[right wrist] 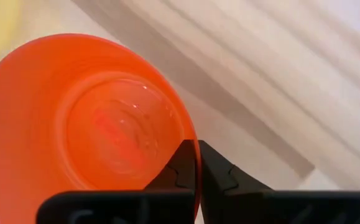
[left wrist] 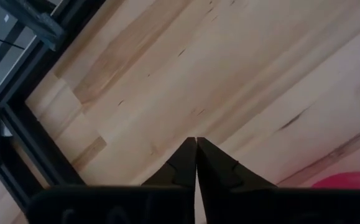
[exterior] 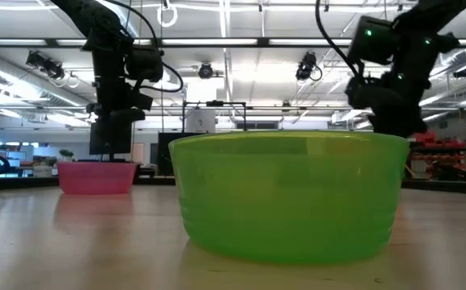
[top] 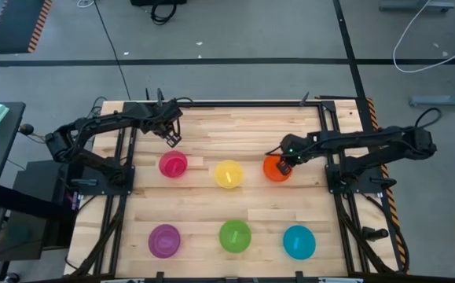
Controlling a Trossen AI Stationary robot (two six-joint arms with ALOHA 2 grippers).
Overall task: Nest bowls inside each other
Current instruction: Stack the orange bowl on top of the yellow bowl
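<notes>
**High view: right arm pinches the orange bowl's rim, first nesting step**

High view shows the table (top: 211,228) with 6 bowls in 2 rows of 3, none nested. The right gripper (top: 284,165) has its fingers closed on the rim of the orange bowl (top: 273,169), back row, nearest the right edge. Next, I judge, it must lift and carry it over the yellow bowl (top: 228,174) beside it. The left gripper (top: 170,140) hangs shut and empty near the back edge, behind the pink bowl (top: 173,164).
</notes>
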